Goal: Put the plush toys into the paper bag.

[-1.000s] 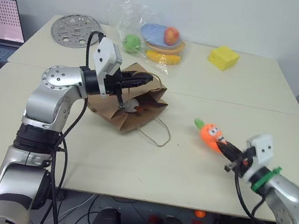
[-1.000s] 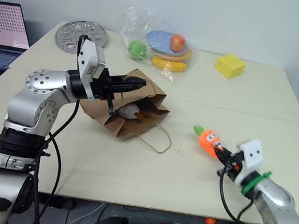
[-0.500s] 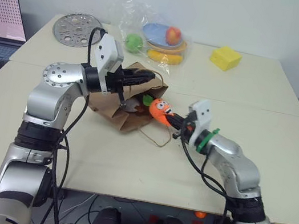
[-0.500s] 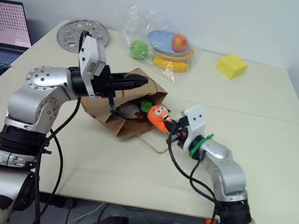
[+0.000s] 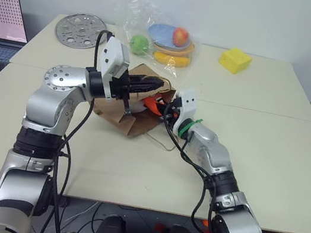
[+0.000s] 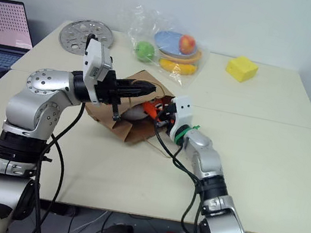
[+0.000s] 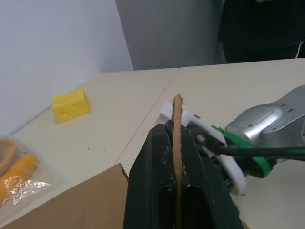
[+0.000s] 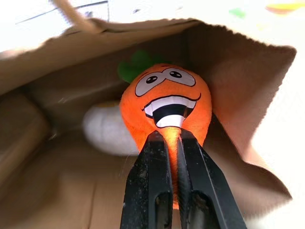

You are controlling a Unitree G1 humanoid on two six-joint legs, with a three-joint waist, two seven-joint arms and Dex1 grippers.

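a pale table [image 5: 293, 153] carries the paper bag [image 5: 120, 116], wrapped fruit [image 5: 159, 42], yellow block [image 5: 234, 60], metal disc [image 5: 80, 22].

Paper bag [image 5: 120, 116]: brown kraft paper, matt, creased and slightly rough, with a saw-toothed cut edge at the mouth; handle a thin twisted cord [image 7: 177, 138] of the same colour.
Carrot toy [image 8: 165, 106]: orange plush cloth, soft short nap, with smooth printed face and green fabric leaves.
White toy [image 8: 108, 131] inside the bag: pale, soft-looking cloth.
Right gripper [image 8: 173, 143] fingers: black, matt, lightly scuffed plastic.
Table [image 5: 271, 143]: cream top, smooth, matt.
Far left: perforated metal disc [image 5: 81, 22], dull silver.
Wrapped fruit [image 5: 159, 42]: clear glossy plastic film, crinkled.
Yellow block [image 5: 234, 60]: matt finish.
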